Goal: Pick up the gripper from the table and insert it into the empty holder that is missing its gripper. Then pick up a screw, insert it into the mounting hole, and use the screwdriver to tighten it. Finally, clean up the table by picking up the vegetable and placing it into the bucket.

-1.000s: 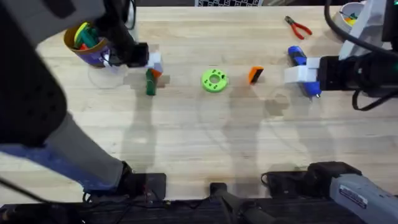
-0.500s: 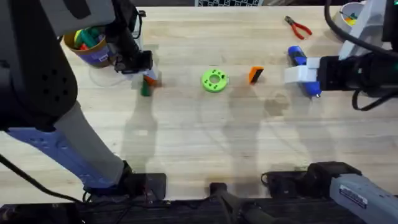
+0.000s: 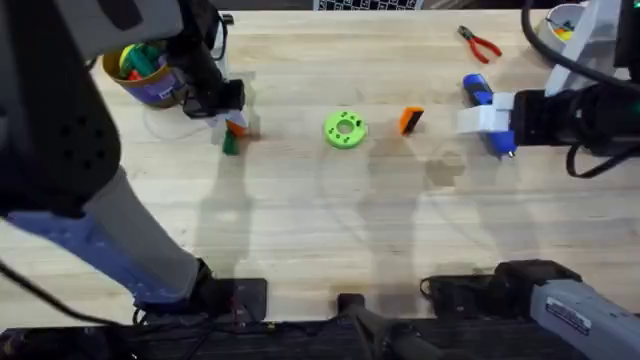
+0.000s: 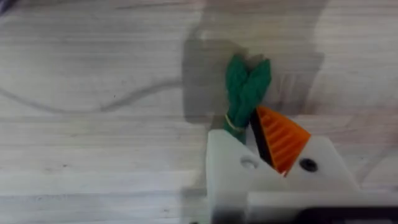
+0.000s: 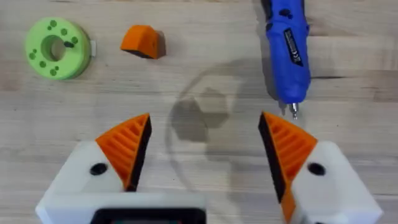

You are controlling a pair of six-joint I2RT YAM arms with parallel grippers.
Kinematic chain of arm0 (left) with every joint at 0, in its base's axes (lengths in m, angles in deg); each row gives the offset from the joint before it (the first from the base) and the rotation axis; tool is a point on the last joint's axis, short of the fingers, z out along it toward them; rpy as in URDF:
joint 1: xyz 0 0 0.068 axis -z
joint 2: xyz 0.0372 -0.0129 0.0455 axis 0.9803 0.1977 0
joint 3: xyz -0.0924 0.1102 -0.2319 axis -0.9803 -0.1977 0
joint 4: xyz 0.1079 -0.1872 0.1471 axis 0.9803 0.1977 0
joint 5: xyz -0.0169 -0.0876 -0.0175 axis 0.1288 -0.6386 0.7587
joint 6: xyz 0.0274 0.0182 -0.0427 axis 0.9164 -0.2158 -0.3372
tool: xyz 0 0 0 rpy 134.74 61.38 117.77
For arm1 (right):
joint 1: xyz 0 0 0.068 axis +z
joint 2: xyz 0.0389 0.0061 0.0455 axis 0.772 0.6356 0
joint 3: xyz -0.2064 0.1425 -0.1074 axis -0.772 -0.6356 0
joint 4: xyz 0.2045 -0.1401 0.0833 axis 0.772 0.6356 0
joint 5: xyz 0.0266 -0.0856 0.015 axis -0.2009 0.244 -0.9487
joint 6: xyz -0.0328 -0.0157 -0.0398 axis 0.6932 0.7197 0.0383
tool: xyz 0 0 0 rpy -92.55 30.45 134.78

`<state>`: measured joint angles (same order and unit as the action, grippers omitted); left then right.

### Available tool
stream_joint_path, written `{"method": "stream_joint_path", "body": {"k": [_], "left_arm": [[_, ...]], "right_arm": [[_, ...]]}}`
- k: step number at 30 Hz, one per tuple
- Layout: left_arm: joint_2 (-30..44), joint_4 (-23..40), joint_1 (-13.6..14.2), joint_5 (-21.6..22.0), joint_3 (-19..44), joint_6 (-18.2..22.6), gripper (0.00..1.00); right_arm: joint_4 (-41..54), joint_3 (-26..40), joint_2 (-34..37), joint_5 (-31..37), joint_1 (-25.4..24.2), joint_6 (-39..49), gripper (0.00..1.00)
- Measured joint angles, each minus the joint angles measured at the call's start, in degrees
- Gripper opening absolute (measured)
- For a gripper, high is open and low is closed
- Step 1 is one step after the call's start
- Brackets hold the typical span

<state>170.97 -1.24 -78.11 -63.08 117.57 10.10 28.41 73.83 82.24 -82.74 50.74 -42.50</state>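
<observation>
My left gripper is shut on the vegetable, just right of the bucket. In the left wrist view the green vegetable sticks out between a bare white finger block, the holder, and the orange pad of the other finger. The loose orange gripper lies mid-table and also appears beside the green disc in the right wrist view. My right gripper is open over bare wood beside the blue screwdriver. I cannot make out a screw.
A lime-green disc with holes lies between the vegetable and the orange gripper. Red-handled pliers lie at the far right, near a white bowl. The left arm looms large and dark over the table's left side.
The left arm has swung closer under the camera. Its gripper and the vegetable have shifted slightly left. The right arm has not moved.
</observation>
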Motion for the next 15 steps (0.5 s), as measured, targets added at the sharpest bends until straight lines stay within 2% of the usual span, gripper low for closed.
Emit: {"method": "stream_joint_path", "body": {"k": [4, 15], "left_arm": [[-7.0, 1.5, 0.0, 0.0, 0.0, 0.0, 0.02], [-32.5, 4.3, 0.0, 0.0, -1.1, 0.0, 0.02]], "right_arm": [[0.0, 0.0, 0.0, 0.0, 0.0, 0.0, 0.993], [0.2, 0.0, 0.0, 0.0, 0.0, 0.0, 0.994]]}}
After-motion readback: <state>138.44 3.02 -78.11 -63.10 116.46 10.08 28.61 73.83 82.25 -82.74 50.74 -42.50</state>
